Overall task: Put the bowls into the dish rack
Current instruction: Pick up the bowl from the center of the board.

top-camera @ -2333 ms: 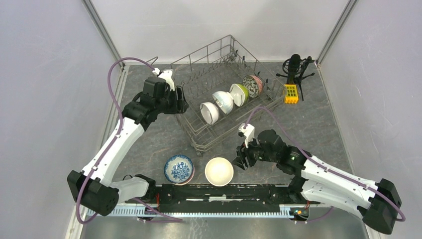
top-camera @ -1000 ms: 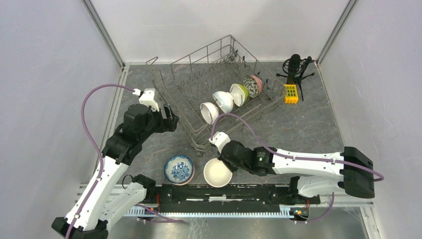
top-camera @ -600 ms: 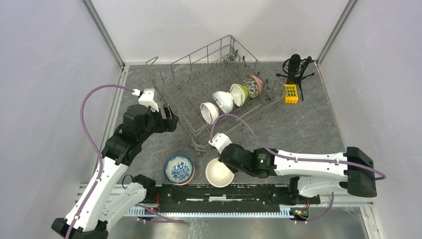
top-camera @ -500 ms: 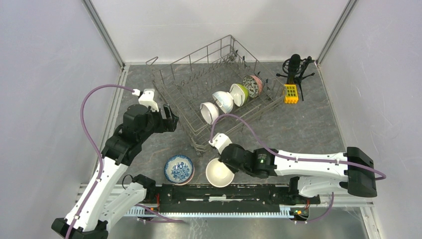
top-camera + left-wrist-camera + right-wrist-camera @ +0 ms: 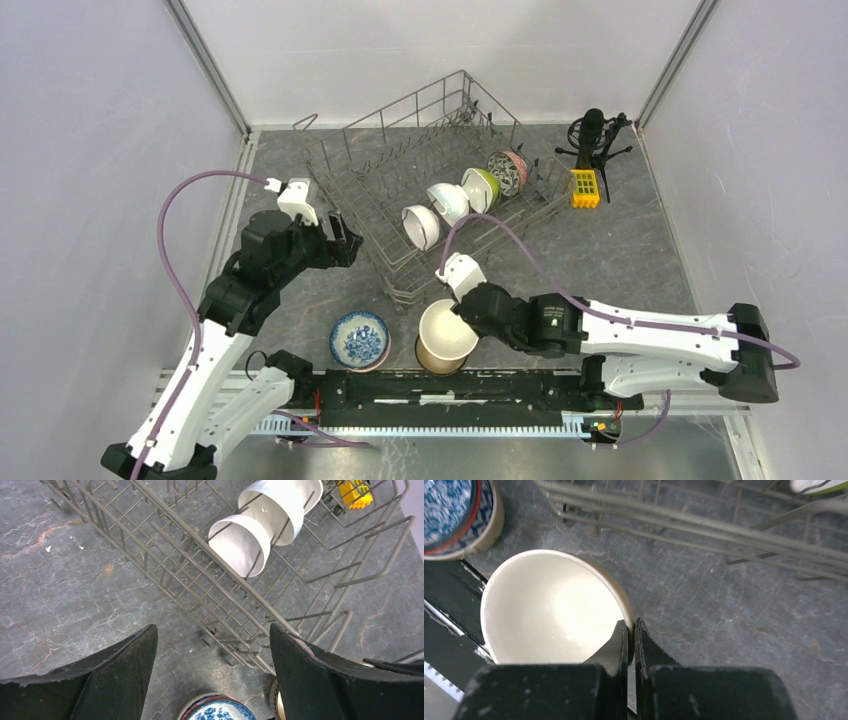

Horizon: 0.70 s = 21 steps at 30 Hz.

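The grey stone-patterned tabletop (image 5: 620, 250) carried the dish rack (image 5: 375, 185), set at an angle toward the far side. Four bowls stood on edge in one row among the rack's tines: a white bowl (image 5: 420, 226), a second white bowl (image 5: 448, 202), a lime green bowl (image 5: 480, 188) and a speckled bowl (image 5: 507, 171). The rest of the rack's rows held nothing. Just outside its near corner, the right claw (image 5: 630, 630) was clamped together on the rim of a cream bowl (image 5: 445, 335), which was tilted; whether its base touched the tabletop could not be told. A blue-and-white bowl (image 5: 359, 340) sat upright beside it, cut off at the bottom edge of the left wrist view. The left claw (image 5: 211, 630) hung with its fingers wide apart beside the rack's left side, holding nothing. Beyond the rack stood a microphone (image 5: 592, 140) and a yellow block (image 5: 584, 187), its face too small to read.
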### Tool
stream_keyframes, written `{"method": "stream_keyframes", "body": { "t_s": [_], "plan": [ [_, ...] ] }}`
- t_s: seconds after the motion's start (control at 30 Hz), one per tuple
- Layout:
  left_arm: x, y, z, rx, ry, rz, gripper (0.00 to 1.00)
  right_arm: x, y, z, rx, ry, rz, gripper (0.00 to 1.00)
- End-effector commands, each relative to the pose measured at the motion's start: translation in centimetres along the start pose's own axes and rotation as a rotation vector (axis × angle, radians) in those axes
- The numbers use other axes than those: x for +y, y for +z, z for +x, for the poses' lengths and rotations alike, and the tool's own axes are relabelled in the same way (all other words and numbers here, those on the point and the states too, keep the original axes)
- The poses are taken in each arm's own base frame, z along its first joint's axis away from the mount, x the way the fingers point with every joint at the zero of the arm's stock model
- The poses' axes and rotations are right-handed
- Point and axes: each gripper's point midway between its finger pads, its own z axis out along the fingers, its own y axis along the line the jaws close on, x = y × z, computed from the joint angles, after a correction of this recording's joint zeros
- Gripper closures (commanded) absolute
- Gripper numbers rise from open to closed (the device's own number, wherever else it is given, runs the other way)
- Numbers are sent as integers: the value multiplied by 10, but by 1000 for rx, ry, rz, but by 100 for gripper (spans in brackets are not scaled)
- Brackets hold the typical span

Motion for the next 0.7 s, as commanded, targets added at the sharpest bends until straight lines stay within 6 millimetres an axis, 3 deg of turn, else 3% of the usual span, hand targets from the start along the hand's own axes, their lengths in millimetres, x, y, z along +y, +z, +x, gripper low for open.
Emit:
{"method": "stream_keyframes", "body": {
  "t_s": [0.0, 0.37, 0.67],
  "plan": [
    [-13, -19, -23, -83, -13, 56, 12, -24, -39, -72, -202, 85, 77, 100],
    [-18, -52, -32, -209, -41, 106, 7, -87, -96, -140, -297, 35, 359, 100],
    [-13, -52, -14, -173, -22, 99, 5, -128, -112, -188, -335, 14, 535, 100]
  ]
}}
